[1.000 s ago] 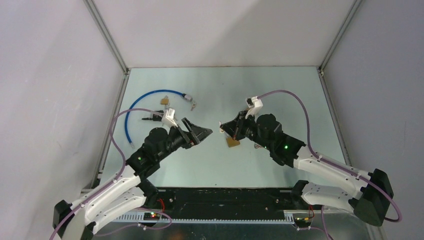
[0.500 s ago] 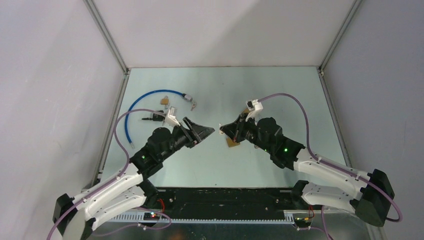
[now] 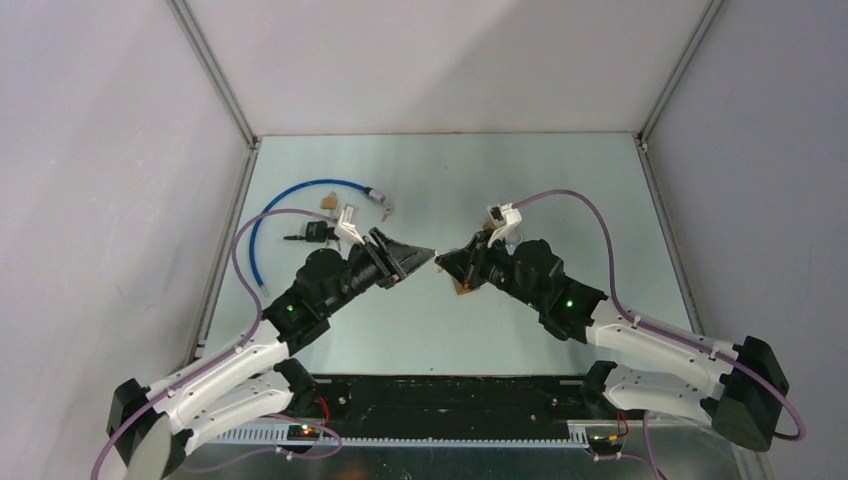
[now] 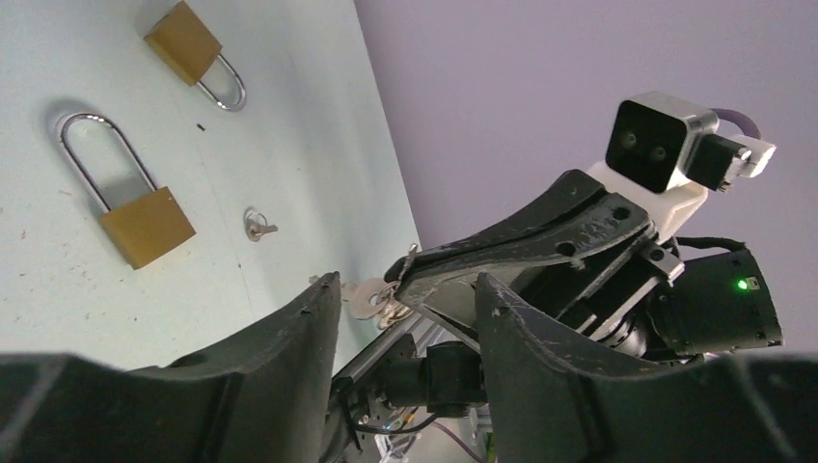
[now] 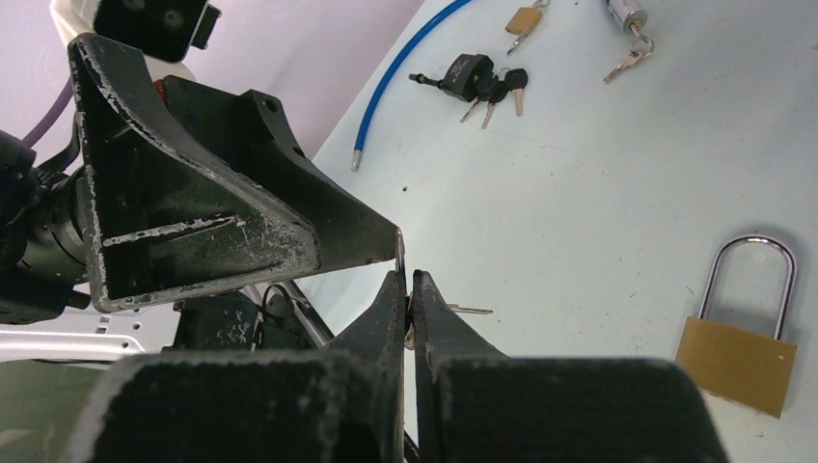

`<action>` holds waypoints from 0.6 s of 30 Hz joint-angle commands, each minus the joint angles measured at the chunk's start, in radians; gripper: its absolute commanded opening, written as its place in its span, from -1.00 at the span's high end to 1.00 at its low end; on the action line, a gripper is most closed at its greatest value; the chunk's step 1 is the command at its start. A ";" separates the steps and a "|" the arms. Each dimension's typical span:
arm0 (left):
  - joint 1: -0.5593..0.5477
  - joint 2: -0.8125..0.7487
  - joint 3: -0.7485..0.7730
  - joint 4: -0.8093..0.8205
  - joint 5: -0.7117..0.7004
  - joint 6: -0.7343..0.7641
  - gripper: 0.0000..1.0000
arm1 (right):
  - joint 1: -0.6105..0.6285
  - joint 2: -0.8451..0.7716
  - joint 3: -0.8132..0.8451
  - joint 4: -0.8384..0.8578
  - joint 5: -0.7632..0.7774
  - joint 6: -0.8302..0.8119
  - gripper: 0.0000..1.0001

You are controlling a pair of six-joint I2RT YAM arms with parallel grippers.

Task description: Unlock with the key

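My right gripper is shut on a small bunch of silver keys and holds it above the table; one key blade sticks out past its tips. My left gripper is open, and its tips meet the right gripper's tips. In the left wrist view the keys hang at the mouth of the left gripper, close to one finger. A brass padlock lies shut on the table below the right gripper; it also shows in the right wrist view and the left wrist view.
A second brass padlock and a loose key lie beyond the first. At the back left are a blue cable, a small brass padlock, a cable lock end and black-headed keys.
My left gripper has moved right and up towards the right gripper. The right gripper has shifted slightly left with the keys. The two sets of tips now meet.
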State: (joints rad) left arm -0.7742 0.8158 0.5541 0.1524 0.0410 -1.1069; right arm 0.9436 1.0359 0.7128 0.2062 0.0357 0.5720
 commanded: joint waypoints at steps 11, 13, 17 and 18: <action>-0.026 0.005 0.006 0.064 0.006 0.050 -0.14 | -0.022 -0.096 -0.033 0.084 0.076 0.036 1.00; -0.025 0.013 0.010 0.064 0.016 0.078 -0.14 | -0.029 -0.112 -0.033 0.082 0.073 0.045 1.00; -0.026 0.045 0.023 0.062 0.055 0.145 -0.07 | -0.037 -0.136 -0.034 0.092 0.064 0.055 1.00; -0.026 0.052 0.028 0.060 0.062 0.156 -0.04 | -0.038 -0.140 -0.034 0.098 0.063 0.056 1.00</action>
State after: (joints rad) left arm -0.7948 0.8394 0.5602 0.1802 0.0643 -1.0416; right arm 0.9119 0.9314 0.6743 0.2359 0.0895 0.6109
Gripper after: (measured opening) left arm 0.543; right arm 0.020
